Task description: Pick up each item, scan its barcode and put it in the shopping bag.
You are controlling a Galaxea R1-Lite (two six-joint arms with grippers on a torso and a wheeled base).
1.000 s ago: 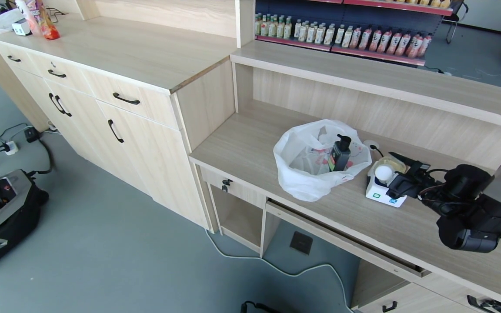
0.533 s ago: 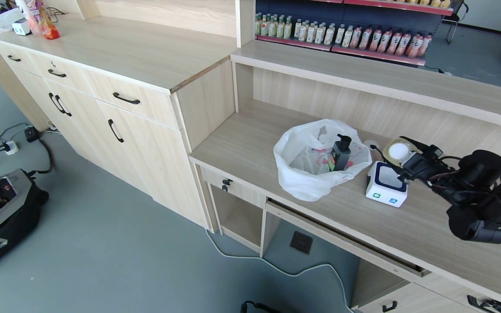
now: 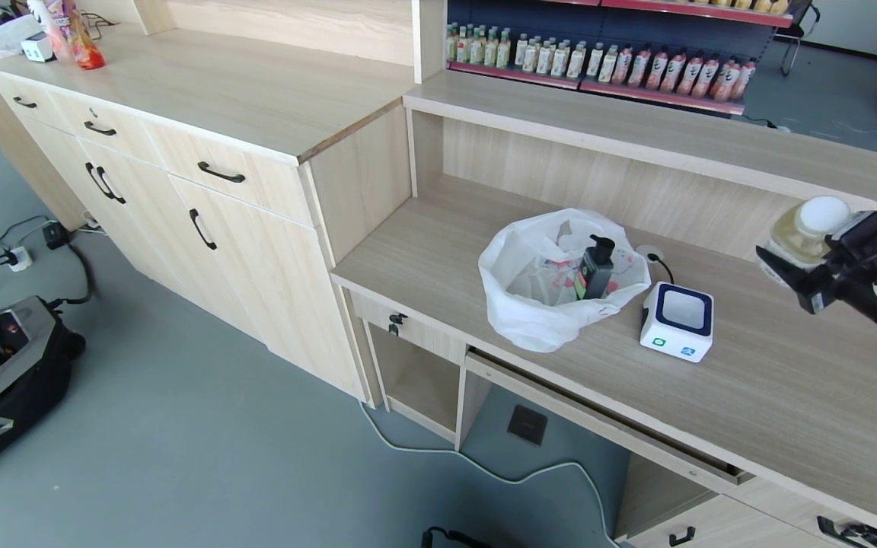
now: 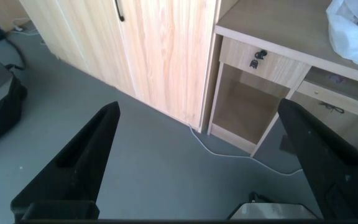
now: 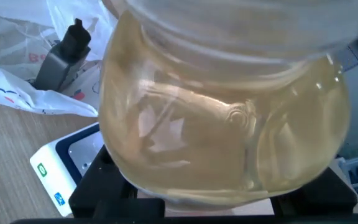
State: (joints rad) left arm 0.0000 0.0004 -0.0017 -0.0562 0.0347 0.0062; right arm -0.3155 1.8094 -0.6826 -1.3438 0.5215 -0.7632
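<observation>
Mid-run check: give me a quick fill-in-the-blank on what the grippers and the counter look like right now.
1. The right gripper is shut on a jar of yellowish liquid with a ____ cap.
2. The shopping bag holds a dark pump bottle, and the scanner sits on the counter on the bag's ____ side, by the robot's sides.
3. The left gripper, over the floor, holds nothing and its fingers are ____.

Missing words: white; right; open.
</observation>
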